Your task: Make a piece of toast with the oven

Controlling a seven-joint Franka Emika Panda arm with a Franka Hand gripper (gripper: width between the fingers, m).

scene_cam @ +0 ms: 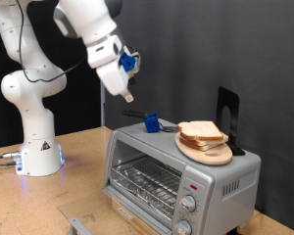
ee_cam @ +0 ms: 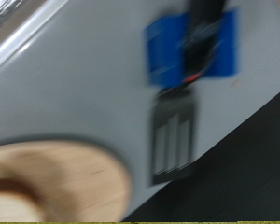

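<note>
The silver oven stands at the exterior view's lower right, with its wire rack showing through the open door and knobs on its right side. A stack of bread slices lies on a round wooden board on the oven's roof. My gripper hangs in the air above the roof's left end. Its fingertips are apart and hold nothing. The blurred wrist view shows the grey oven roof and the board's edge, but no fingers.
A black-handled utensil lies on the oven roof to the left of the board. It also shows in the wrist view with its metal head. A black upright object stands behind the board. The wooden table extends left.
</note>
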